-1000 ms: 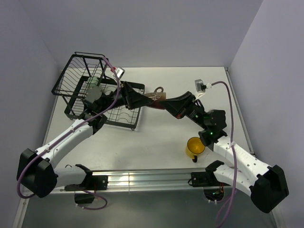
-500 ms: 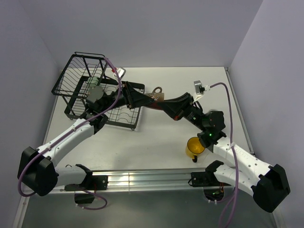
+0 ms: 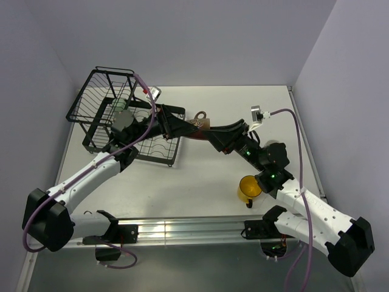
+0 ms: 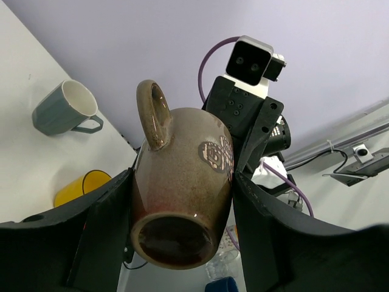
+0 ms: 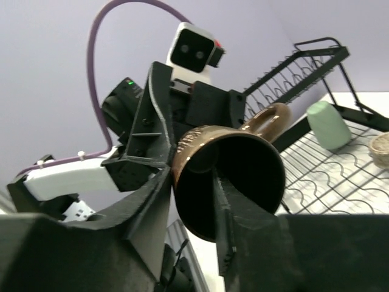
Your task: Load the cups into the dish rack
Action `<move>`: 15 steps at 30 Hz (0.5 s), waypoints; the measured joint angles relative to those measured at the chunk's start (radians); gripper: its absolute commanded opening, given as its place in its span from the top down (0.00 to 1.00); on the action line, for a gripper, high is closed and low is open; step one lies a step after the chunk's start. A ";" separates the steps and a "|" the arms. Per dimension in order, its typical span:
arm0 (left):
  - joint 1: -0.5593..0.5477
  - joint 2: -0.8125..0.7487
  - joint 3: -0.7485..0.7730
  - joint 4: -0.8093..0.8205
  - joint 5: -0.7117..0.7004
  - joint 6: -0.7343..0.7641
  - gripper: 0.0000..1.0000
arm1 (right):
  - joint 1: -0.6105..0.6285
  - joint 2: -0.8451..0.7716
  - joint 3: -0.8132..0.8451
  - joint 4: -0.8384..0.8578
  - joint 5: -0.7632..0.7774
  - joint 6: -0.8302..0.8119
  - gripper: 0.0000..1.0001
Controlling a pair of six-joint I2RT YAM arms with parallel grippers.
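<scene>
A brown mug (image 3: pixel 199 123) hangs in the air between both arms, just right of the dish rack (image 3: pixel 97 91). My left gripper (image 4: pixel 182 182) is shut on its body, with the base toward the camera and the handle (image 4: pixel 153 112) up. My right gripper (image 5: pixel 191 176) straddles the mug's rim (image 5: pixel 182 152). One finger is outside and one finger (image 5: pixel 222 201) is inside, standing off the wall, so it is open. A pale green cup (image 5: pixel 328 125) and a beige speckled cup (image 5: pixel 380 147) lie in the rack. A yellow mug (image 3: pixel 249 187) stands by the right arm.
The rack's flat tray (image 3: pixel 157 149) lies under the left arm, with the tall basket at the back left. A grey-blue mug (image 4: pixel 64 109) stands on the table in the left wrist view. Walls close off the table on the left, back and right.
My left gripper has closed onto the brown mug's body. My right gripper, which was pinching the rim, has spread its fingers. The mug has barely moved.
</scene>
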 measured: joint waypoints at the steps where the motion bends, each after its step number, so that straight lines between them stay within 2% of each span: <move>1: 0.000 -0.002 0.000 -0.005 -0.003 0.002 1.00 | 0.001 -0.005 0.000 -0.012 0.008 -0.005 0.59; 6: 0.013 -0.020 0.000 -0.035 -0.010 0.007 1.00 | 0.003 -0.024 0.000 -0.053 0.042 -0.022 0.48; 11: 0.060 -0.055 0.002 -0.079 -0.010 0.034 1.00 | 0.002 -0.052 -0.001 -0.105 0.086 -0.040 0.46; 15: 0.098 -0.079 0.077 -0.248 -0.058 0.139 1.00 | 0.002 -0.089 -0.003 -0.190 0.153 -0.056 0.45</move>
